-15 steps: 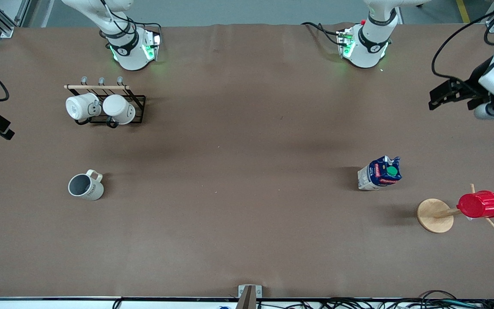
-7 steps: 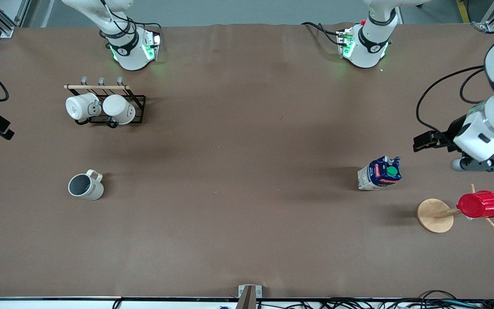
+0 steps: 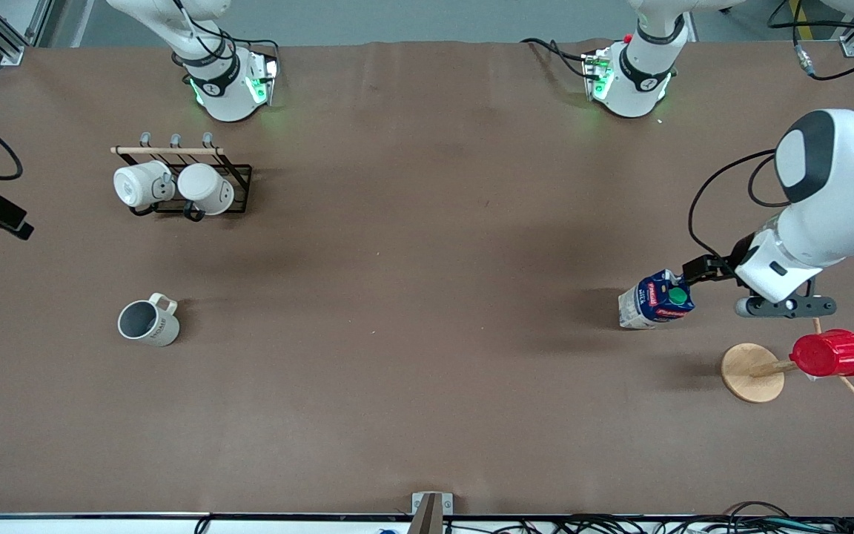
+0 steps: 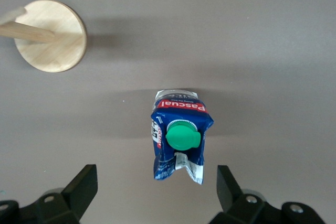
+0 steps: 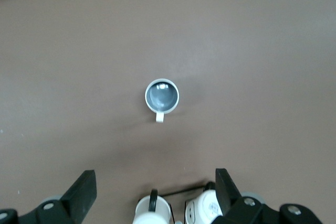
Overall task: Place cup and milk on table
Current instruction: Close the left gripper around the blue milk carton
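Left gripper (image 4: 155,192) now over milk (image 3: 655,300), spread wide

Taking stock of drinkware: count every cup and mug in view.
4. The cream cup stands on the table toward the right arm's end. Two white mugs hang on the black rack. One red cup sits on the wooden stand.

Left hand (image 4: 152,192) and right hand (image 5: 155,190) both aloft, fingers spread, pointing straight down.
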You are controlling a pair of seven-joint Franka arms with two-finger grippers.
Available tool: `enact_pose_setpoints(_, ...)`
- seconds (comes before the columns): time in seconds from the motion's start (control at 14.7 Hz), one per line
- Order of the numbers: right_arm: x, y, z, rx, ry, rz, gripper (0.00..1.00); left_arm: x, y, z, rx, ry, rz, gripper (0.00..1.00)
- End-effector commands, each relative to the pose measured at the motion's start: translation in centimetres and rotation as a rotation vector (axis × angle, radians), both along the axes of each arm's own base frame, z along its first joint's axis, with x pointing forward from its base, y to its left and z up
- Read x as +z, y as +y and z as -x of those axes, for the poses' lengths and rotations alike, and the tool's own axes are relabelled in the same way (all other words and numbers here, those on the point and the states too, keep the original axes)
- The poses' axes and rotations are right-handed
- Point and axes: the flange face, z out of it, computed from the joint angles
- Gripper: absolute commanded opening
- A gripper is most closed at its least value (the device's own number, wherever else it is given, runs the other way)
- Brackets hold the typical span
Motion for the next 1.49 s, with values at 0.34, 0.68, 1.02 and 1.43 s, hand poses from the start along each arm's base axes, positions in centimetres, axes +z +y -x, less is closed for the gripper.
enact_pose_setpoints(0.34,-1.0,0.5,0.6,0.046,0.021,-0.046,1.0,-4.1,-1.1,1.9,-0.032,-0.048,-0.006,1.0)
enact_pose_setpoints(0.68,-1.2,0.0,0.5,0.052,0.021,-0.051,1.0,-6.1,-1.5,1.8,-0.038,-0.067,0.0,1.0)
enact_pose_setpoints(1.02,-1.4,-0.4,0.5,0.048,0.02,-0.052,1.0,-8.9,-1.6,2.3,-0.041,-0.083,0.006,0.95)
enact_pose_setpoints(1.43,-10.2,-4.3,-1.4,0.08,-0.002,-0.046,1.0,-9.5,-1.7,2.4,-0.04,-0.07,0.007,0.37)
